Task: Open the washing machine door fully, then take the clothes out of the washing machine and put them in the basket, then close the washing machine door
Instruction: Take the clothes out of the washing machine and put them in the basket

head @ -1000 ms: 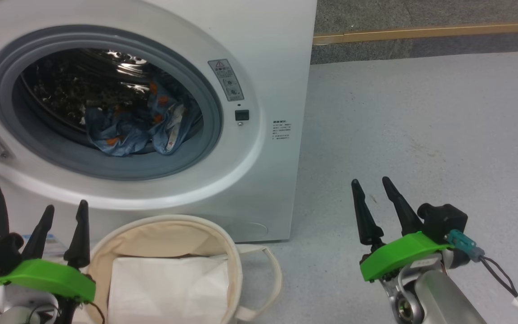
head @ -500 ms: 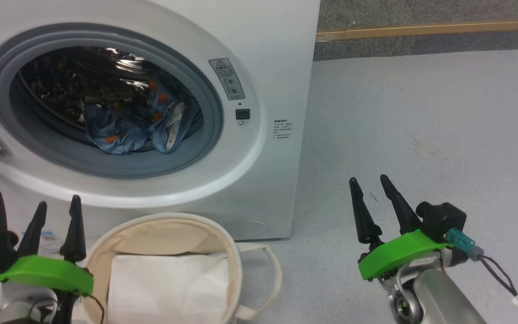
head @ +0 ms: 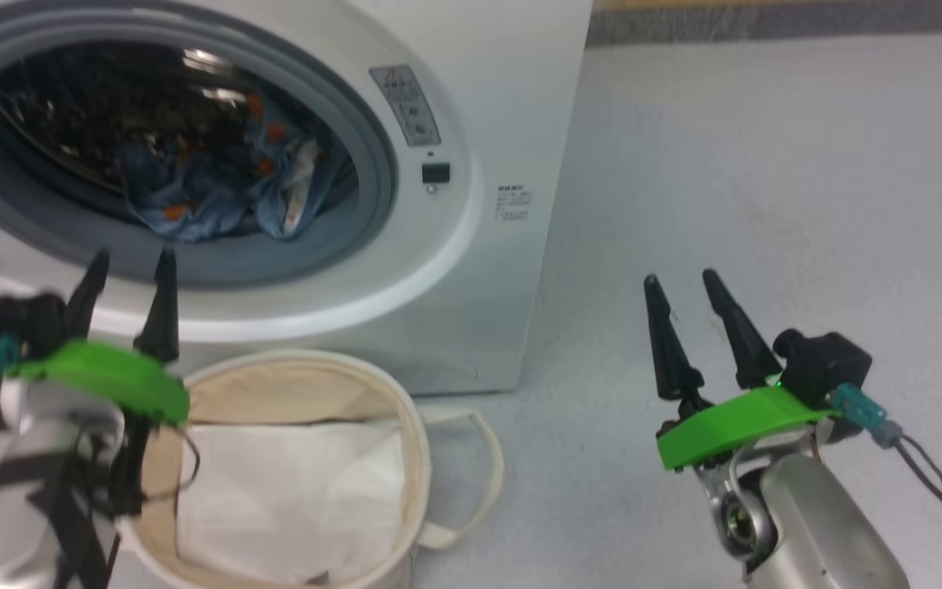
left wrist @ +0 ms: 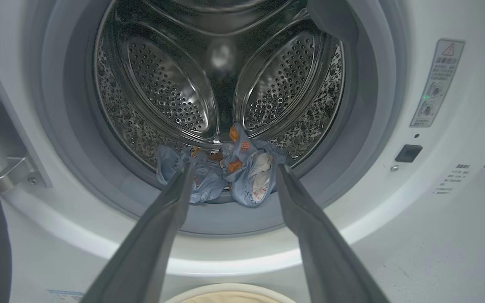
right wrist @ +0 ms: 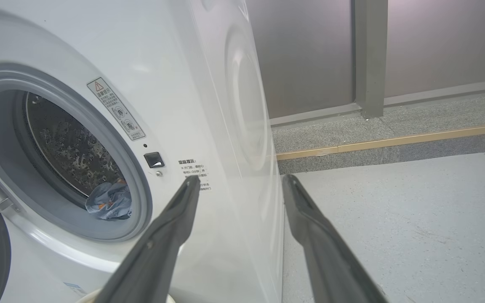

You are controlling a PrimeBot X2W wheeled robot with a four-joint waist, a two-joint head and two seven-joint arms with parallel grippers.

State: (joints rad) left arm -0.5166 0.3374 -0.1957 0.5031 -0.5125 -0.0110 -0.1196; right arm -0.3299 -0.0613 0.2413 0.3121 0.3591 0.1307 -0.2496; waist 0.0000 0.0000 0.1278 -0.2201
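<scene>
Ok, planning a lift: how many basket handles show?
1: a loop handle on the basket's right side; a second may be hidden behind the left arm.

The washing machine [head: 512, 82] has a grey sticker [left wrist: 436, 84] on its front, right of the drum [left wrist: 166, 88], with a red warning triangle [left wrist: 449, 49] on top. Its words, and the small print [right wrist: 195, 174] further right, are too tiny to read.
</scene>
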